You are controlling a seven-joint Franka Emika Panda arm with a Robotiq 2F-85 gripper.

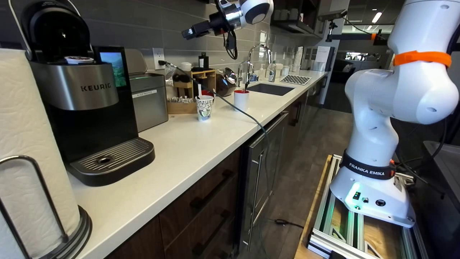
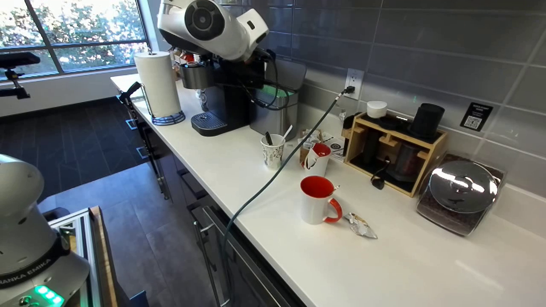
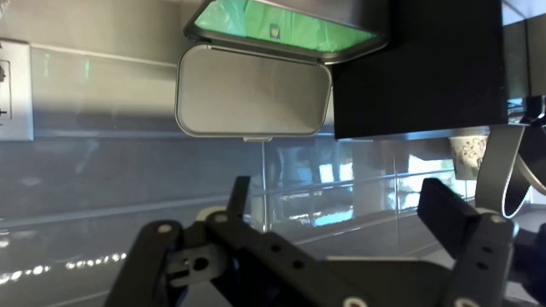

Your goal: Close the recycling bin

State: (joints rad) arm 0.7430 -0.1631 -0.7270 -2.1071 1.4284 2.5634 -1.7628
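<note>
The recycling bin is a grey metal box (image 1: 151,104) on the counter, also seen in an exterior view (image 2: 273,117), with a green liner inside. Its lid (image 1: 135,61) stands raised at the wall side, also in an exterior view (image 2: 292,73). In the wrist view, which appears upside down, the lid (image 3: 254,91) hangs below the bin's rim (image 3: 273,39). My gripper (image 1: 187,34) is in the air, higher than the lid and apart from it. In the wrist view the gripper (image 3: 341,200) is open with nothing between its fingers. The arm hides the gripper in an exterior view.
A black coffee machine (image 1: 90,86) stands right beside the bin. A dark cable (image 2: 273,179) runs from the wall outlet (image 2: 354,83) across the counter. A patterned cup (image 1: 204,108), mugs (image 2: 315,204) and a wooden organizer (image 2: 384,157) stand nearby. The tiled wall is behind.
</note>
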